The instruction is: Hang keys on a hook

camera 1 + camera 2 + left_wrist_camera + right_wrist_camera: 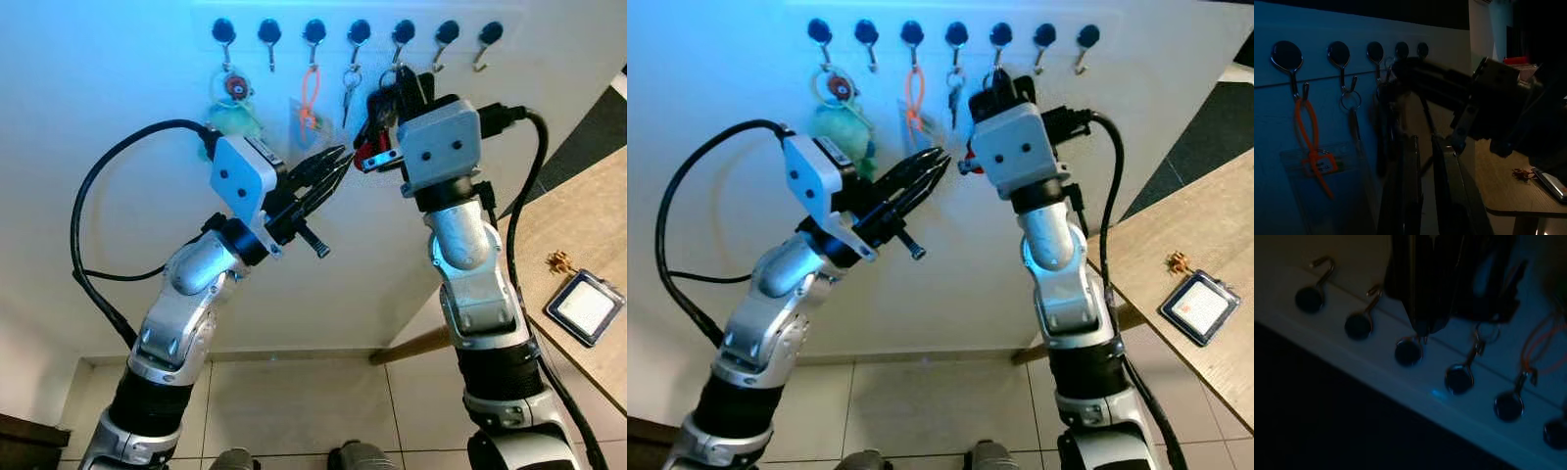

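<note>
The keys (377,132), a dark bunch with a red fob, sit in the upper middle of the left eye frame, pressed up against the white wall just under the fifth hook (402,37) of the row of black-headed hooks (359,37) that runs across the top. The right hand (407,93) reaches up to that hook with its black fingers closed around the bunch; in the right wrist view the fingertips end right at the hook's stem, and a ring appears to be at or over the hook, though the dark picture does not settle whether it is fully seated. To do this step well, the ring should be eased over the upturned tip and let drop into the bend before the fingers loosen, and the hand should then back straight away from the wall so it does not drag the bunch off or knock the small key (350,88) on the neighbouring hook. The left hand (328,171) hovers left of the bunch, holding nothing, its fingers nearly together and pointing at it; it should stay clear of the orange-corded badge (310,113) and the green toy (233,108). At the right edge a card holder (585,306) lies on the wooden tabletop (588,225).
</note>
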